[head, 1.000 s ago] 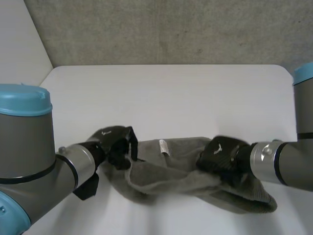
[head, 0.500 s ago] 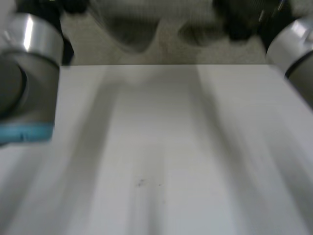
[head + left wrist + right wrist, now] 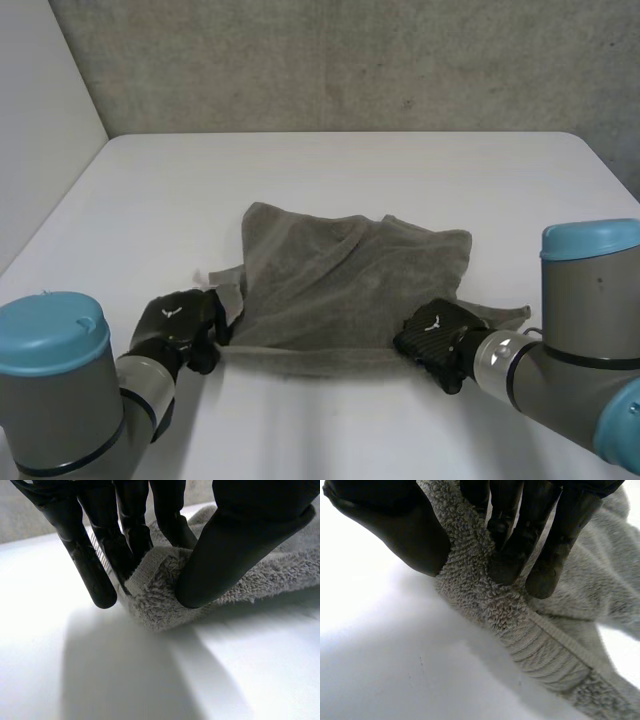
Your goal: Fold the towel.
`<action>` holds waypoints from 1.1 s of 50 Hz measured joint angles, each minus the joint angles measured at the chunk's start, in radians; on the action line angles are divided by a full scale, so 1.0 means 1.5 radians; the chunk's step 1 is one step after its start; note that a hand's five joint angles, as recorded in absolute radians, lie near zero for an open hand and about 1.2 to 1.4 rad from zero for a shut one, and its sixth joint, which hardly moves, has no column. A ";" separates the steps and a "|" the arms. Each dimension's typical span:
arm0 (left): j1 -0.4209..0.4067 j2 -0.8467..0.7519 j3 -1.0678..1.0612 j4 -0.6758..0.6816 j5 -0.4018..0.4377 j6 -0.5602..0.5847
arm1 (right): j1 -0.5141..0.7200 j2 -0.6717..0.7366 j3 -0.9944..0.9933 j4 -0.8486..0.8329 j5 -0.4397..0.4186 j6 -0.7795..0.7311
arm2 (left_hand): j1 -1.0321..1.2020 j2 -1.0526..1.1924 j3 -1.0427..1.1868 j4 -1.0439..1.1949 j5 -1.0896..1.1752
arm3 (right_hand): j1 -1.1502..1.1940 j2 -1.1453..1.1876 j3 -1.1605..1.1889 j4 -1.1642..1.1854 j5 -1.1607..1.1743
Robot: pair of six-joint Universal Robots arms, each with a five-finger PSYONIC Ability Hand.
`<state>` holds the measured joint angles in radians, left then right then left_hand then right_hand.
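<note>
- the rumpled grey terry-cloth towel [image 3: 350, 275] lies on the flat white table [image 3: 330, 170], around the middle and towards the robot's side.
- its near edge runs in a fairly straight line between the two hands, while the far part sits in soft creases and humps.
- the black left hand [image 3: 180, 325] is down at the towel's near left corner, low over the table.
- from the left wrist, the thumb [image 3: 240, 540] presses that corner against the fingers [image 3: 130, 535]: a firm pinch, with the cloth doubled over between them.
- the black right hand [image 3: 432, 340] is at the near right corner, also low over the table.
- from the right wrist, the fingers [image 3: 520, 540] curl into the pile and the thumb [image 3: 385, 525] closes from the other side, so the cloth is nipped between them.
- a flat woven band [image 3: 545, 655] crosses the towel just past those fingertips.
- a thin strip of towel [image 3: 500, 315] pokes out beyond the right hand, lying on the table.
</note>
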<state>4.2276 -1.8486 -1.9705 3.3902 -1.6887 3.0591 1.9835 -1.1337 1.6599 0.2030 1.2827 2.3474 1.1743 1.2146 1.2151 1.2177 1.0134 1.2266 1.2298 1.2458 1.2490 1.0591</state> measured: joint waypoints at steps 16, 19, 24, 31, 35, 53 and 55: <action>-0.001 0.069 0.009 -0.042 0.001 0.001 | -0.041 -0.159 0.013 0.039 -0.012 0.034 | 0.000 0.000 0.000 0.000 0.000 | -0.546 -0.551 -0.560 -0.571 -0.584; -0.002 0.070 0.009 -0.041 0.001 0.001 | -0.062 -0.170 -0.008 0.042 -0.018 0.052 | 0.000 0.000 0.000 0.000 0.000 | -0.546 -0.550 -0.560 -0.570 -0.572; -0.001 0.070 0.009 -0.040 0.001 0.001 | -0.088 -0.156 -0.064 0.069 -0.043 0.080 | 0.000 0.000 0.000 0.000 0.000 | -0.521 -0.524 -0.531 -0.529 -0.512; 0.001 0.072 0.011 -0.039 0.002 0.001 | -0.113 -0.070 -0.158 0.142 -0.086 0.114 | 0.000 0.000 0.000 0.000 0.000 | -0.478 -0.482 -0.490 -0.494 -0.477; 0.001 0.077 0.012 -0.039 0.002 0.001 | -0.122 -0.023 -0.190 0.182 -0.094 0.125 | 0.000 0.000 0.000 0.000 0.000 | -0.458 -0.464 -0.473 -0.476 -0.459; 0.003 0.085 0.013 -0.036 0.002 0.001 | -0.161 0.023 -0.120 0.149 -0.090 0.125 | 0.000 0.000 0.000 0.000 0.000 | -0.125 -0.125 -0.141 -0.151 -0.137; 0.003 0.085 0.013 -0.036 0.004 0.001 | -0.162 0.023 -0.108 0.133 -0.090 0.128 | 0.000 0.000 0.000 0.000 0.000 | 0.019 0.016 -0.006 -0.004 0.009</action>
<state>4.2323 -1.7208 -1.9512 3.3368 -1.6824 3.0603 1.7401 -1.0995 1.4975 0.4026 1.1480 2.5388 1.1748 1.2147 1.2152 1.2177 1.0134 1.2545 1.2540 1.2372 1.2430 1.0730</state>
